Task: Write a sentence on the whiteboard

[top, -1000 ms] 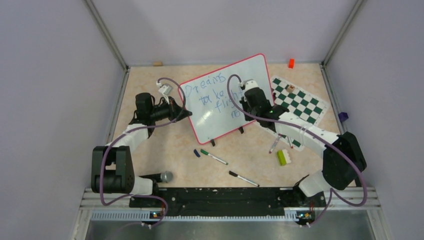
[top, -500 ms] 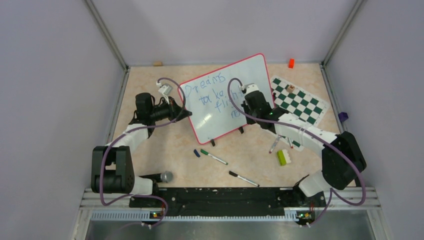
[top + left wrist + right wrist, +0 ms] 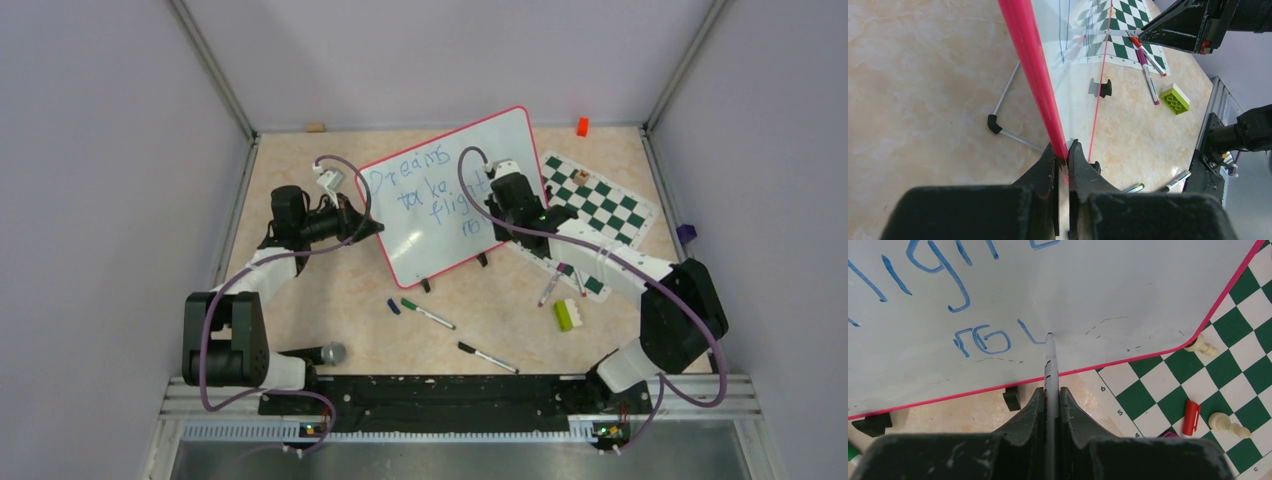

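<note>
Four slanted lines of blue lettering make up the sentence (image 3: pixel 425 190) so far, and the last one has just grown. A second ago the right gripper (image 3: pixel 1050 392) sat a little further left along that bottom line. Now it has slid rightward, leaving a fresh hooked stroke after the two small letters already there. Its fingers are clenched on a thin marker (image 3: pixel 1050 362), whose tip presses the whiteboard (image 3: pixel 430 250) at the end of that stroke. To my eye the writing is well along but this last word is unfinished, with bare board left before the red frame. The left gripper (image 3: pixel 1067 149) has not budged. It pinches the board's red edge tight, steadying it where it stands tilted on its black feet in the middle of the table (image 3: pixel 330 300).

The beige marbled tabletop also carries a green-and-white chess mat (image 3: pixel 605 205) just right of the board, a lime brick (image 3: pixel 566 315), loose pens (image 3: pixel 428 313) in front, and a small orange block (image 3: pixel 582 126) by the back wall. Plain lavender walls close in three sides.
</note>
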You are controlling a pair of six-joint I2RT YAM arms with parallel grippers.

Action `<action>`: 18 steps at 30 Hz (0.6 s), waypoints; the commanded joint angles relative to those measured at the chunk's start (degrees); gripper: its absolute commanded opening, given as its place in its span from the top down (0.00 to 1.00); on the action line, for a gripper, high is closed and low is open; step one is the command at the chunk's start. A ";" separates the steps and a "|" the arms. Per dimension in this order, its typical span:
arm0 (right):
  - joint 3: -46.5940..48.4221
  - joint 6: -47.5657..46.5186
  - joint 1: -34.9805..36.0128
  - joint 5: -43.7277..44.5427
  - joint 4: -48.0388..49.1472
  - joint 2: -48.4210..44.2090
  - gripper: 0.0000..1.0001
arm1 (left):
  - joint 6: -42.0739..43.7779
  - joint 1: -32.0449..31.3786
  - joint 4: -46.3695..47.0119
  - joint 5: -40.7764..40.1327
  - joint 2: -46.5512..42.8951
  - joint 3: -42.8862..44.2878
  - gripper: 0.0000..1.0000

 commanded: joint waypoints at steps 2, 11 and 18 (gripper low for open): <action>2.44 0.16 -1.12 0.54 5.00 0.13 1.00 | 10.00 -0.69 -0.62 -3.24 1.00 -0.35 1.00; -2.58 1.13 -1.22 1.26 4.65 -0.79 1.00 | 10.00 -0.70 -0.66 -3.24 0.98 -0.44 1.00; -1.81 1.14 -1.84 2.41 4.65 0.41 1.00 | 10.00 -0.74 -0.62 -3.21 0.78 -0.43 1.00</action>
